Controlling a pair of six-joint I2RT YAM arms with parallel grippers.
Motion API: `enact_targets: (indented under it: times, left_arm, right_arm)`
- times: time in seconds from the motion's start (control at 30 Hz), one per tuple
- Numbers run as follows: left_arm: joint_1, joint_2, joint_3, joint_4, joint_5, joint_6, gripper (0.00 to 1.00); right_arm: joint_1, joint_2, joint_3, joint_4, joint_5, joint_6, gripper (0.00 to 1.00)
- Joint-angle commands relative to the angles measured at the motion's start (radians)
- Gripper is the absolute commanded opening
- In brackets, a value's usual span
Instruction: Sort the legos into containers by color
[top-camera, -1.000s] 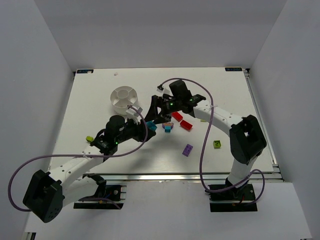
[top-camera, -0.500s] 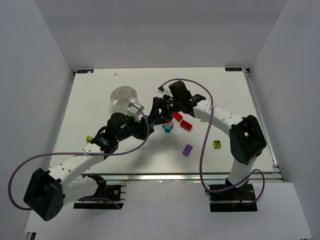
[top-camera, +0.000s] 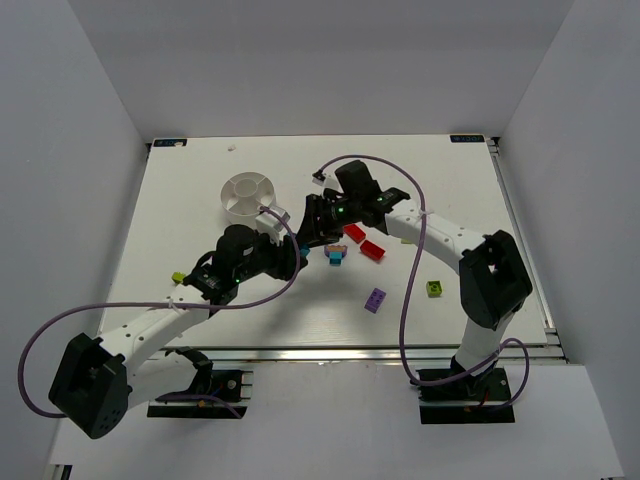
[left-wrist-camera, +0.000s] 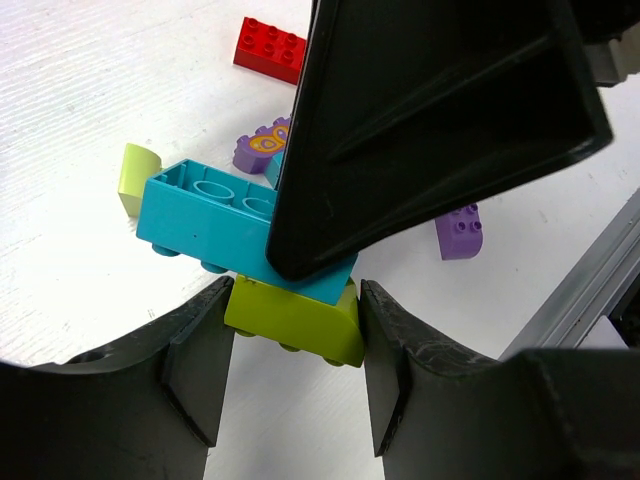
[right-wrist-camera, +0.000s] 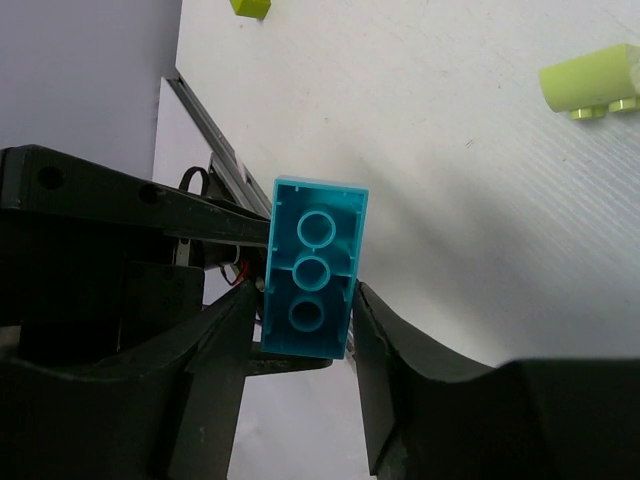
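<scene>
My left gripper (left-wrist-camera: 293, 345) is shut on a lime-green lego (left-wrist-camera: 295, 320). A cyan lego (left-wrist-camera: 205, 215) sits joined on top of it. My right gripper (right-wrist-camera: 305, 325) is closing on that cyan lego (right-wrist-camera: 312, 268), whose hollow underside faces its camera. In the top view the two grippers meet at mid-table, left (top-camera: 292, 260) and right (top-camera: 312, 238), just right of the round white dish (top-camera: 248, 195). Its wedge containers look empty. Two red legos (top-camera: 354, 232) (top-camera: 372, 250), a purple lego (top-camera: 375, 300) and a lime lego (top-camera: 435, 288) lie on the table.
A small cyan-and-purple stack (top-camera: 336, 256) lies just right of the grippers. A lime lego (top-camera: 179, 277) lies at the left by my left arm. A curved lime piece (left-wrist-camera: 138, 178) and a printed purple piece (left-wrist-camera: 260, 148) lie close behind the held bricks.
My left gripper has barely moved and still meets the right gripper. The cyan lego that showed between them is now mostly covered in the top view.
</scene>
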Motion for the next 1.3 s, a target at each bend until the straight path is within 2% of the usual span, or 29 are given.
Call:
enact_targets:
  times: [0.0,0.1,0.17,0.2,0.4,0.67,0.93,1.03,1.17,1.27]
  left_arm:
    - [-0.004,-0.003,0.038,0.005,0.014,0.010,0.21]
    - [-0.004,-0.011,0.034,0.008,0.011,0.009,0.21]
    - [-0.004,-0.012,0.034,0.004,0.011,0.010,0.21]
    - [-0.004,-0.014,0.033,0.002,0.011,0.010,0.21]
    - [-0.004,-0.047,-0.001,-0.004,0.002,0.003,0.21]
    - [-0.004,-0.121,-0.068,-0.016,-0.021,-0.016,0.21]
    - [-0.004,-0.164,-0.074,-0.116,-0.071,-0.019,0.21]
    - [-0.003,-0.173,-0.067,-0.145,-0.108,-0.060,0.21]
    - [0.011,-0.172,-0.022,-0.192,-0.179,-0.134,0.20]
    - [0.038,-0.159,0.056,-0.269,-0.281,-0.196,0.20]
  right_arm:
    - [0.006,0.004,0.044,0.006,-0.018,-0.016,0.48]
    - [0.006,0.010,0.045,0.004,-0.027,-0.013,0.44]
    - [0.006,0.010,0.044,0.009,-0.032,-0.013,0.36]
    - [0.006,0.012,0.044,0.016,-0.035,-0.015,0.26]
    - [0.000,0.021,0.079,0.035,-0.039,-0.064,0.00]
    - [-0.075,0.056,0.149,0.105,-0.072,-0.084,0.00]
    - [-0.106,0.079,0.192,0.168,-0.084,-0.169,0.00]
    - [-0.109,0.086,0.200,0.205,-0.037,-0.240,0.00]
    - [-0.109,0.101,0.197,0.348,0.062,-0.321,0.00]
    - [-0.108,0.131,0.199,0.444,0.120,-0.305,0.00]
